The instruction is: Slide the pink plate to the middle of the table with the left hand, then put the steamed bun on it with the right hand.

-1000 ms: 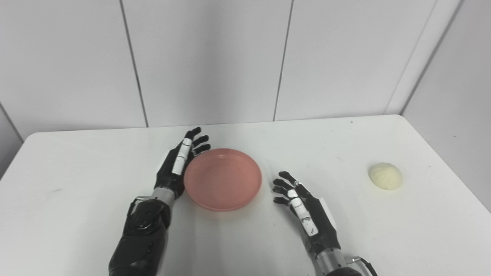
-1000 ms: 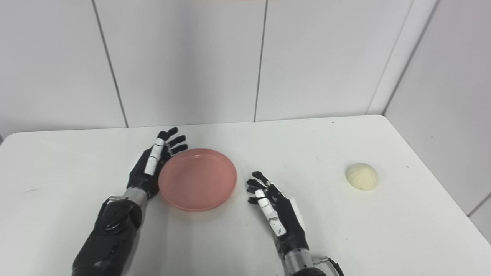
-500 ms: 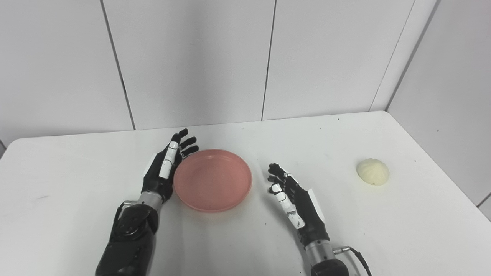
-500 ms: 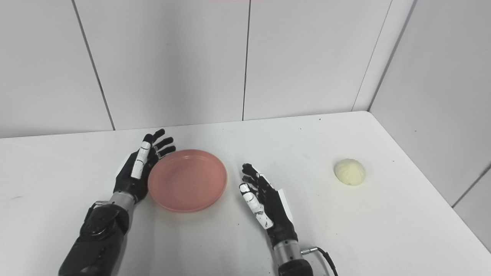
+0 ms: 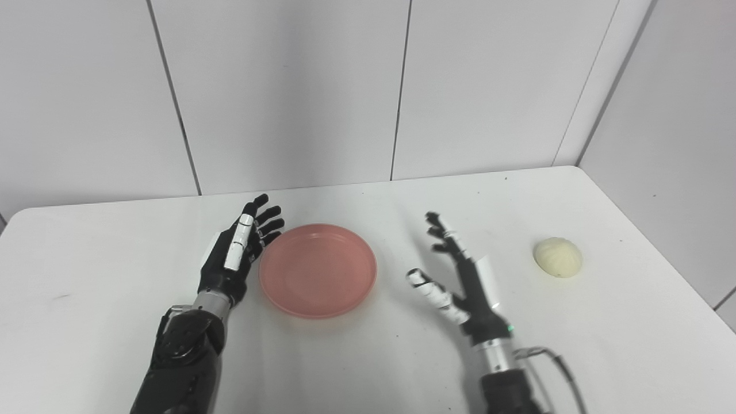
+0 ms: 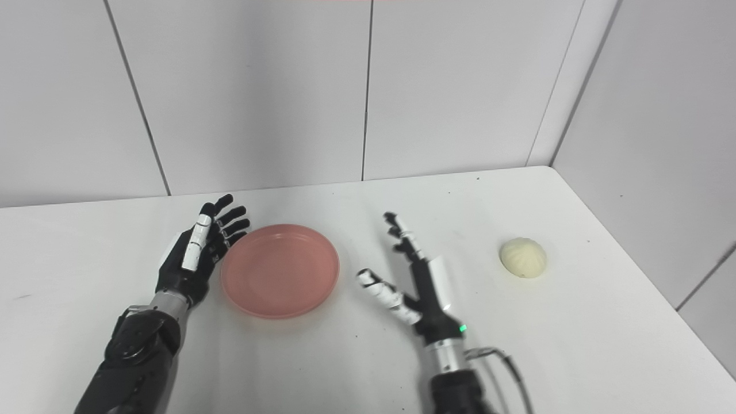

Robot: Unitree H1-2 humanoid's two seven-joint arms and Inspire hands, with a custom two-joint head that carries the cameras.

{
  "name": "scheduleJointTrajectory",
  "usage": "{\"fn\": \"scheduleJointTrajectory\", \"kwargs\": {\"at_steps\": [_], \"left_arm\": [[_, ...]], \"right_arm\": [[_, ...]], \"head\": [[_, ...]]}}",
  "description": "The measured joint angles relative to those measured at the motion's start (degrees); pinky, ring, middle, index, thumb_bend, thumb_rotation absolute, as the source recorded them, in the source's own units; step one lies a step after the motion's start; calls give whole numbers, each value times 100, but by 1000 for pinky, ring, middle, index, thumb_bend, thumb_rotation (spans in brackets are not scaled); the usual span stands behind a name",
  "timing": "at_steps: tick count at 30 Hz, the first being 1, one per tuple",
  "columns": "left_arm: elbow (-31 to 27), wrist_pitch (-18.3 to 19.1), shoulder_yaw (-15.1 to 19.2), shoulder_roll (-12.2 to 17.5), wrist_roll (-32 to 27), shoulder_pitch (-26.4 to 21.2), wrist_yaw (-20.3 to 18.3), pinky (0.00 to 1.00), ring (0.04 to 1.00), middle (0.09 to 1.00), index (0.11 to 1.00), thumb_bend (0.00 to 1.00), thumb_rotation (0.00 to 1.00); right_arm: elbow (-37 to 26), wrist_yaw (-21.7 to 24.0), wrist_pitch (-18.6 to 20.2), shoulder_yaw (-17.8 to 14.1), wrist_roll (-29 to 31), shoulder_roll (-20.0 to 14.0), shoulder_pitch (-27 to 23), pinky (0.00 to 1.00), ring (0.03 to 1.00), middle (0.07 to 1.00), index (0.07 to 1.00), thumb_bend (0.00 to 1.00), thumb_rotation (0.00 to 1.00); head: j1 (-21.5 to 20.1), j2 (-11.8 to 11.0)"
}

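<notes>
The pink plate (image 5: 318, 270) lies empty near the middle of the white table (image 5: 86, 322). My left hand (image 5: 233, 256) is open, edge-on just left of the plate, a small gap from its rim. My right hand (image 5: 460, 276) is open and raised, fingers spread, thumb out, to the right of the plate. The steamed bun (image 5: 558, 257) sits on the table at the far right, well beyond the right hand. The plate (image 6: 280, 270) and the bun (image 6: 522, 257) also show in the right eye view.
White panelled walls stand behind the table and along its right side. The table's right edge (image 5: 661, 247) runs close to the bun. A cable (image 5: 560, 368) loops off the right wrist.
My right hand has lifted and turned edge-up, fingers spread, shifting toward the bun. My left hand has drawn slightly left, away from the plate's rim. The camera turned right earlier.
</notes>
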Motion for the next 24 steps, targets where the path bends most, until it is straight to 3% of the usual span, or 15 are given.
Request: {"fn": "scheduleJointTrajectory", "kwargs": {"at_steps": [5,9,17,19,24], "left_arm": [[-4,18,29,2,0,5,16,816,829,850,882,650,900],[17,15,3,-43,3,3,0,801,824,843,868,676,885],[47,5,6,13,3,-6,-4,812,831,857,885,683,883],[62,5,4,13,3,-7,-8,807,831,858,889,686,881],[142,-18,2,7,3,-50,-65,792,818,844,887,727,859]], "right_arm": [[-1573,780,1674,-406,-304,-510,-425,662,760,812,878,922,754],[-1807,1350,2426,-599,-560,-1107,-670,663,750,799,854,980,740],[-1601,1622,2926,-1176,-857,-2317,-913,593,737,823,846,987,607],[-1582,1705,3046,-1187,-878,-2474,-937,587,731,827,840,998,595],[-1374,2253,3357,-1182,-1235,-2667,-1067,692,829,859,843,1000,563]], "head": [[-26,-9],[-26,-18],[-149,-53],[-167,-53],[-158,-62]]}}
